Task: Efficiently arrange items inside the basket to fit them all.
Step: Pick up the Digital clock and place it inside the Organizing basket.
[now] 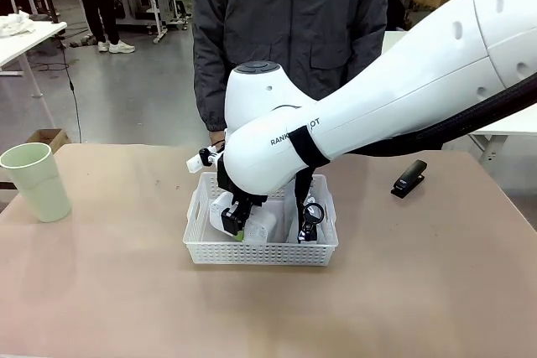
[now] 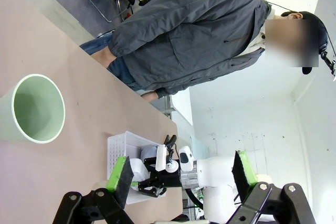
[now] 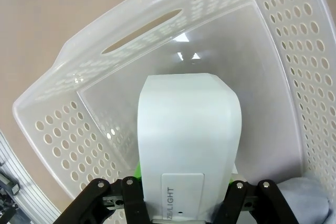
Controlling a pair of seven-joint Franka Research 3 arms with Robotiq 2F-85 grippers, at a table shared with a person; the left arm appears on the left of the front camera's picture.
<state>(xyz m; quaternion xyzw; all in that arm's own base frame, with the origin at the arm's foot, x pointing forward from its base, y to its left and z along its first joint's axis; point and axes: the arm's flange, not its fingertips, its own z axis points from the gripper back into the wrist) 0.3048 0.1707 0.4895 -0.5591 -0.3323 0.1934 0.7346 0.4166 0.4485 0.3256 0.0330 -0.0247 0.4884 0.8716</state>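
The white basket [image 1: 260, 253] sits mid-table. My right gripper [image 1: 235, 225] reaches down into its left half. In the right wrist view the gripper [image 3: 184, 205] is shut on the small white box [image 3: 186, 140], which hangs just above the basket floor [image 3: 220, 45]. A corner of the grey pouch [image 3: 310, 198] lies beside it, and its black strap [image 1: 311, 215] shows in the basket's right half. The pale green cup [image 1: 35, 180] stands at the table's left edge. The black stapler [image 1: 409, 178] lies to the right of the basket. My left gripper [image 2: 181, 179] is open and empty, high above the table near the cup [image 2: 37, 109].
A person in a grey jacket [image 1: 289, 31] stands at the far side, close behind the basket. My right arm [image 1: 377, 98] spans the table's right half above the basket. Bare tabletop [image 1: 252, 316] stretches in front.
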